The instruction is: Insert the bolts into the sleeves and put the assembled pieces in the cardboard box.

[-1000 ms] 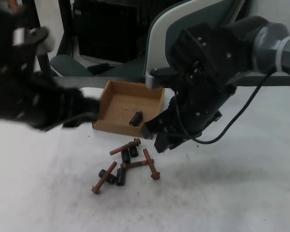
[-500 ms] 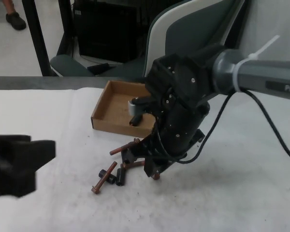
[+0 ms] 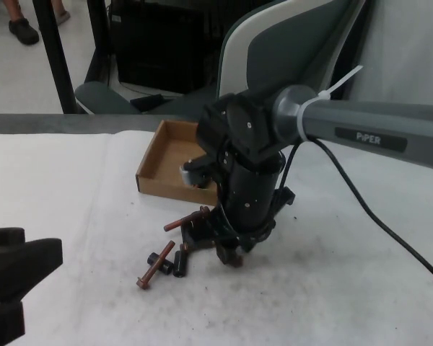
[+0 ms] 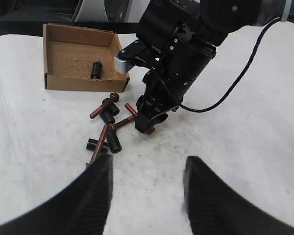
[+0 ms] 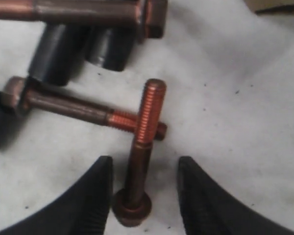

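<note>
My right gripper [image 5: 144,169] is open and low over the white bench, its fingers on either side of a copper bolt [image 5: 138,156] that lies flat. A second bolt [image 5: 73,105] lies crosswise under that bolt's threaded end. Black sleeves [image 5: 63,49] and a third bolt [image 5: 88,10] lie just beyond. In the high view the right gripper [image 3: 224,249] stands over the pile of bolts [image 3: 155,264] and sleeves [image 3: 180,263]. The cardboard box [image 4: 83,84] holds one dark piece [image 4: 95,70]. My left gripper [image 4: 148,164] is open and holds nothing, well short of the pile.
The right arm [image 3: 361,130] reaches in from the right, with a black cable [image 3: 375,216] hanging over the bench. The box [image 3: 173,189] sits just behind the pile. A chair [image 3: 289,43] stands beyond the bench's far edge.
The right arm has come down and leftward from beside the box onto the pile of bolts. The left arm has drawn back from the box to the near left corner.
</note>
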You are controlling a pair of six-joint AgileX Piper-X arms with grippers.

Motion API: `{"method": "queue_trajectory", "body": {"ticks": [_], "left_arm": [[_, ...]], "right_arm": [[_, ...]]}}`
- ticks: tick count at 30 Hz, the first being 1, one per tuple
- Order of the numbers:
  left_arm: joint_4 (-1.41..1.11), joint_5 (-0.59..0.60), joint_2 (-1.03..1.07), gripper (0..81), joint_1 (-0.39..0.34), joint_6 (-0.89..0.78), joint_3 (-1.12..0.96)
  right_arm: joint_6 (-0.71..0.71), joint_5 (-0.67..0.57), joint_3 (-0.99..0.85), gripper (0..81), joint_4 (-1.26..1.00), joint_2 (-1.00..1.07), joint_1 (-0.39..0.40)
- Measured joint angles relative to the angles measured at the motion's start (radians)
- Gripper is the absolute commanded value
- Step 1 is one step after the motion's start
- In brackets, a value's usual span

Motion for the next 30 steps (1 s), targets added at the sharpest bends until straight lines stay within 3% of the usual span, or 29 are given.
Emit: {"method": "queue_trajectory", "body": {"ticks": [5,7,12,17,30], "left_arm": [[0.0,0.0,0.0,43.5,0.0,0.007,0.0],[0.0,0.0,0.0,43.5,0.0,0.011,0.0],[0.0,0.0,0.0,43.5,0.0,0.024,0.0],[0.0,0.0,0.0,43.5,0.0,0.027,0.0],[-0.036,0.0,0.0,43.5,0.0,0.027,0.002]], "right_arm": [[-0.002,0.031,-0.008,39.8,0.01,0.012,-0.006],[-0.002,0.034,-0.008,31.3,0.013,0.012,-0.008],[-0.002,0.033,-0.008,0.3,0.016,0.012,-0.013],[-0.036,-0.023,-0.008,0.2,0.043,0.012,-0.017],[-0.285,-0.048,-0.01,0.2,0.259,-0.007,-0.015]]}}
